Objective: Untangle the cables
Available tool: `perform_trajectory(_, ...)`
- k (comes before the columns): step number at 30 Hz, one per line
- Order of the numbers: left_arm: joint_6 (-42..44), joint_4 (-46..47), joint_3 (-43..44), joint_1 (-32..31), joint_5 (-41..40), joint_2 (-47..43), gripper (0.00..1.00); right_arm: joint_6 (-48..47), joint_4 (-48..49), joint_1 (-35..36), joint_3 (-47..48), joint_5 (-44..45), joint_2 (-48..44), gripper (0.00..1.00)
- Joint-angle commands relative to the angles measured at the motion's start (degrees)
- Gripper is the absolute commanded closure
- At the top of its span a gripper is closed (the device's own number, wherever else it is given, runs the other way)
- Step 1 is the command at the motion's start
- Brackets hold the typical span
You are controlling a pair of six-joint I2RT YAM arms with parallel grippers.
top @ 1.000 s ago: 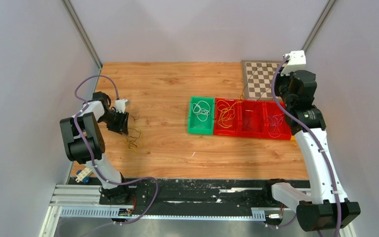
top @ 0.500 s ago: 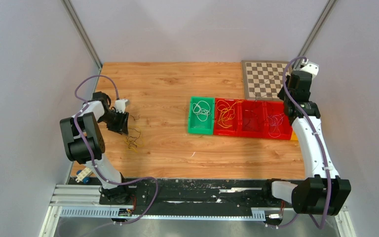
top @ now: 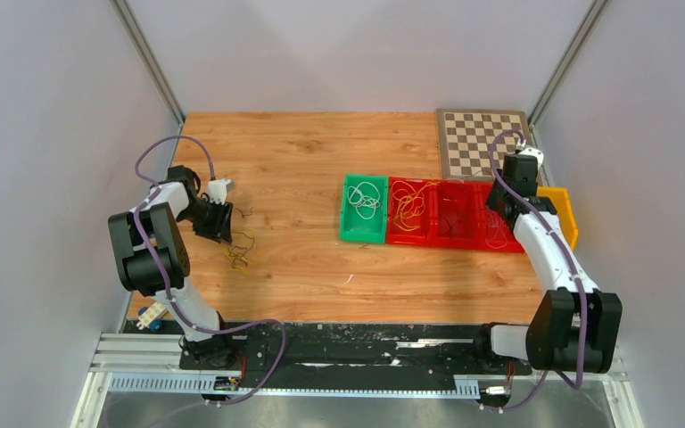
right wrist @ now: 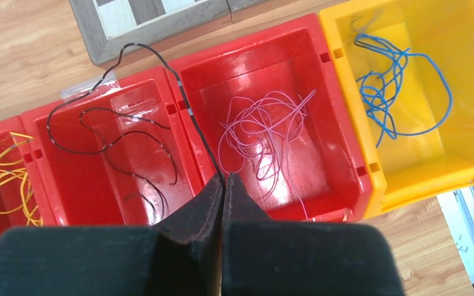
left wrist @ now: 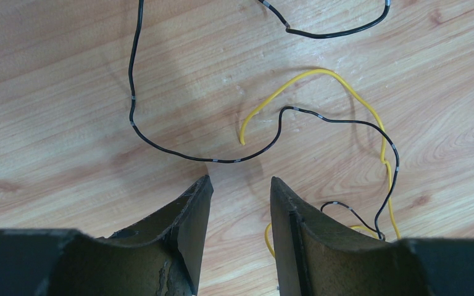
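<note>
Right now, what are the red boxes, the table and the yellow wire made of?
The red boxes look like hard, shiny plastic: light glints off their smooth walls. The table looks like wood or a wood-print board, with grain lines and knots. The yellow wire seems plastic-coated; it bends in smooth curves.

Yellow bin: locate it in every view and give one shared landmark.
Top external: yellow bin at far right, mid-height.
Right wrist: yellow bin upper right, holding a blue cable.
Left wrist: not in it.
Shared landmark: the chessboard just beyond it.
</note>
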Motion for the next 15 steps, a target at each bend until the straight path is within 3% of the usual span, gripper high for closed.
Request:
perform_trajectory(1, 0.9, 0.7, 1.5, 0.5, -0.4, 1.3, 0.51, -3.1, 5.4, 0.2, -0.5, -3.3, 3.0, 1.00)
perform_trajectory(10, 0.4, 0.7, 1.8, 0.5, -0.5, 1.9, 0.51, -9.0, 7.8, 2.4, 1.3, -6.1, 11.3, 1.00)
perform_trajectory(15, 0.1, 0.6, 2.0, 0.5, -0.8, 1.9, 0.50, -10.4, 8.0, 7.5, 1.1, -4.8, 14.6, 1.00)
